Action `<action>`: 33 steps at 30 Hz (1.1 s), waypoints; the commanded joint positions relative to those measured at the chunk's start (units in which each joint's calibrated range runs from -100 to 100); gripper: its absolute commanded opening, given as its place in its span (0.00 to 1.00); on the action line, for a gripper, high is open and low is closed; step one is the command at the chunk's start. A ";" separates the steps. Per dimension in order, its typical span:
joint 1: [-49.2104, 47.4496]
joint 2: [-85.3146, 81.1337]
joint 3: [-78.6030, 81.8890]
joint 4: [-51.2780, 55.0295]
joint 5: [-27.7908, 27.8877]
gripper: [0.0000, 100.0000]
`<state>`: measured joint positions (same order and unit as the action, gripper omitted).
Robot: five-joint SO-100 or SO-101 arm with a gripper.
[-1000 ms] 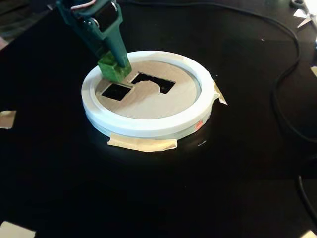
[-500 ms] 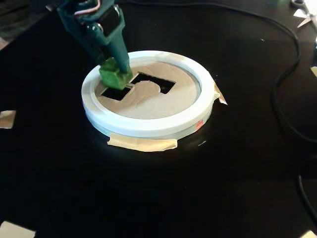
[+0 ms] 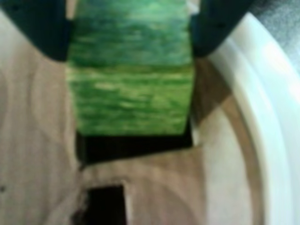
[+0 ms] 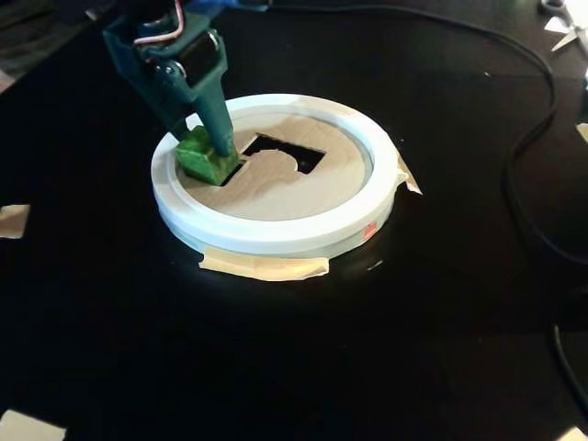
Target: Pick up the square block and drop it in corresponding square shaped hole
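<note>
The green marbled square block (image 3: 131, 84) sits low over the square shaped hole (image 3: 136, 146), of which only a dark strip shows below the block's front edge. In the fixed view the block (image 4: 204, 158) rests at the left of the tan disc (image 4: 276, 193), over the cut-out. My gripper (image 3: 131, 51) has a dark teal finger against each side of the block and is shut on it. From the fixed view, the gripper (image 4: 209, 145) comes down steeply from the upper left.
A larger irregular cut-out (image 4: 280, 152) lies just right of the block. A pale rim (image 4: 276, 234) rings the disc, fixed to the black table by masking tape (image 4: 262, 266). A black cable (image 4: 533, 138) runs along the right. Tape scraps (image 4: 14, 220) lie at the left.
The gripper has carried the block down and to the left, from just above the disc's left part onto the square cut-out, which the block now mostly covers.
</note>
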<state>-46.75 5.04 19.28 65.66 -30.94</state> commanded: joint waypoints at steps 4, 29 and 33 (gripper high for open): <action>-0.44 -1.77 -0.24 -0.08 0.20 0.71; 9.55 -32.58 0.49 27.41 6.84 0.87; 23.16 -44.85 7.41 27.21 13.97 0.87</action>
<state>-37.26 -24.57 21.43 90.79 -24.25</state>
